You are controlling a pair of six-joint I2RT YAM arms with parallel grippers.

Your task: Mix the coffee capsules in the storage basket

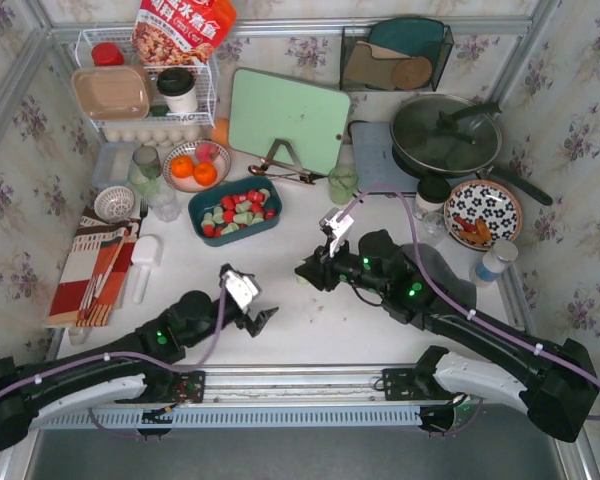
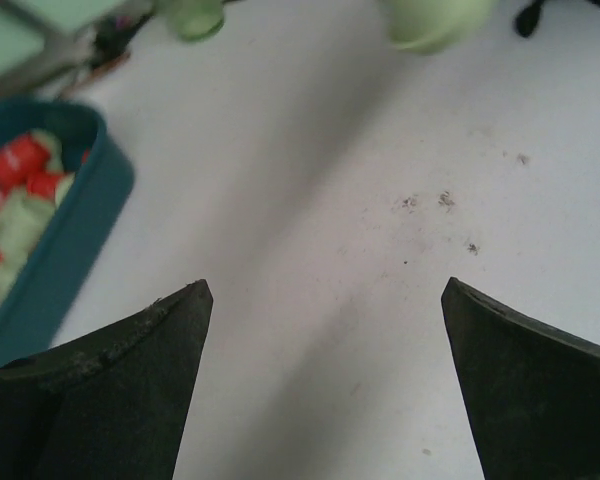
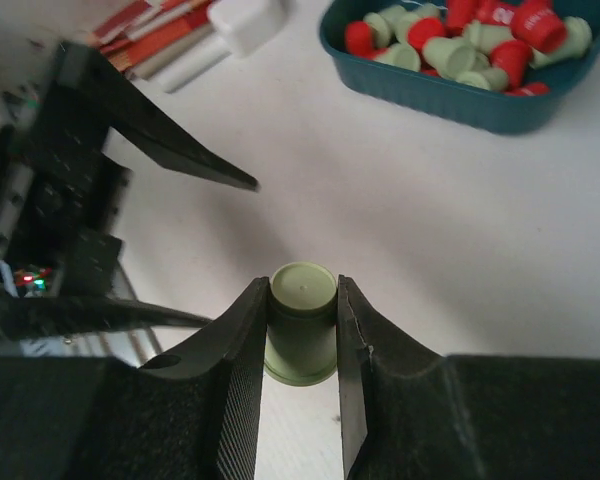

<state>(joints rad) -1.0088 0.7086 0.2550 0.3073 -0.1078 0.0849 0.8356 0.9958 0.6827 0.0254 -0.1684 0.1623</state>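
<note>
The dark teal storage basket [image 1: 202,232] sits left of the table's middle, holding several red and mint green coffee capsules [image 1: 238,210]. My right gripper [image 1: 305,275] is shut on one mint green capsule [image 3: 302,345], held high over the white table, right of and nearer than the basket [image 3: 450,100]. My left gripper [image 1: 258,305] is open and empty, just left of the right gripper. In the left wrist view its fingertips [image 2: 195,300] stand wide apart over bare table, with the basket [image 2: 75,240] at the left edge.
A plate of oranges [image 1: 194,168], a green cutting board on a stand [image 1: 285,120], a green glass [image 1: 342,184], a lidded pan [image 1: 446,135] and a patterned plate [image 1: 483,212] stand behind. A white wire rack [image 1: 150,95] is at the back left, a striped cloth with utensils [image 1: 95,270] at the left.
</note>
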